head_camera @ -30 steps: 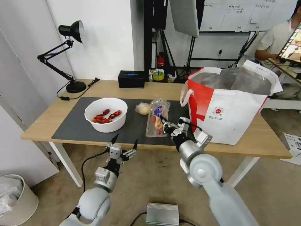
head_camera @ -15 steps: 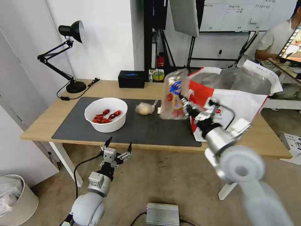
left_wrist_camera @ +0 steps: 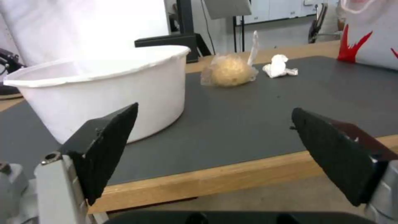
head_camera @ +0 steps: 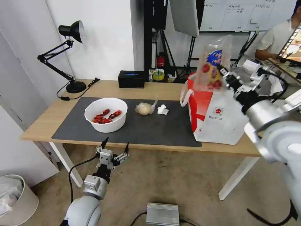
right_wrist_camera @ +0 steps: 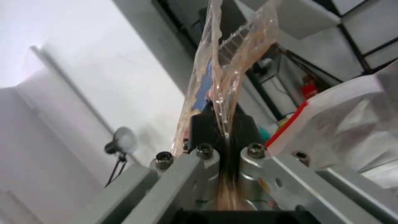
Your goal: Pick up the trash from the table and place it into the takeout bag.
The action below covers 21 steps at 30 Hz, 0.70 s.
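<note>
My right gripper [head_camera: 226,76] is shut on the clear plastic bag [head_camera: 212,64] with red scraps, holding it upright over the open mouth of the takeout bag [head_camera: 224,108]. The right wrist view shows the plastic bag [right_wrist_camera: 224,71] pinched between the fingers [right_wrist_camera: 207,123]. On the dark mat of the table [head_camera: 150,131] stand the white bowl of red shells [head_camera: 106,114], the clear bag around a beige lump [head_camera: 144,108] and the crumpled white tissue [head_camera: 162,109]. My left gripper [head_camera: 114,147] hangs open below the table's front edge; from its wrist view I see the bowl [left_wrist_camera: 104,90], lump [left_wrist_camera: 228,70] and tissue [left_wrist_camera: 279,66].
A black desk lamp [head_camera: 67,56] and a black box [head_camera: 131,78] stand at the back of the table. A small metal unit [head_camera: 162,214] lies on the floor in front. A pale bin [head_camera: 15,199] sits at lower left.
My right gripper has lifted the clear plastic bag off the mat and carried it up and right to above the takeout bag, uncovering the tissue. My left gripper has sunk slightly lower.
</note>
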{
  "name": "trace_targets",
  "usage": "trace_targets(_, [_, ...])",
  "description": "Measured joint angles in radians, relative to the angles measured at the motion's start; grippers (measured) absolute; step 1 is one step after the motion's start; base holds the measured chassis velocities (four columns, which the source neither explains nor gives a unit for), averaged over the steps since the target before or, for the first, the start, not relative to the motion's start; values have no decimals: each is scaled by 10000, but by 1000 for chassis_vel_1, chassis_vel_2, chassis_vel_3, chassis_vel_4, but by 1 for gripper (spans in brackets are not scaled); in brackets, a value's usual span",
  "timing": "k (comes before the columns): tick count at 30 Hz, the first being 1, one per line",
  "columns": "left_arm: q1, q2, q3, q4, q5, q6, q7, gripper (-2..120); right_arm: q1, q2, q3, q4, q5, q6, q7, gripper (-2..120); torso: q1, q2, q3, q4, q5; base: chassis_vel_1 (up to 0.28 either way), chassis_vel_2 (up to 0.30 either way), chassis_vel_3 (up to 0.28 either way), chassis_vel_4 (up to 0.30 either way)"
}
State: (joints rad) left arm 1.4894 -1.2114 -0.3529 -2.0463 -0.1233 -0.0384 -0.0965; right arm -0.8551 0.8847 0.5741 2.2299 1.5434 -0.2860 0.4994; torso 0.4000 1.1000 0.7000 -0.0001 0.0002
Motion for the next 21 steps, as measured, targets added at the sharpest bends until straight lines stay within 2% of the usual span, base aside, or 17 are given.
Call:
trace_targets(8, [146, -113, -64, -70, 92, -54, 22, 100, 1156, -410, 45, -1060, 1442, 222, 1067, 0, 0, 0, 0, 1, -2, 0, 0, 0, 0])
trace_targets(21, [255, -355, 14, -51, 170, -150, 51, 100, 1827, -374, 9, -1813, 2636, 314, 2860, 0, 1, 0, 1, 1, -1, 0, 0, 0, 0])
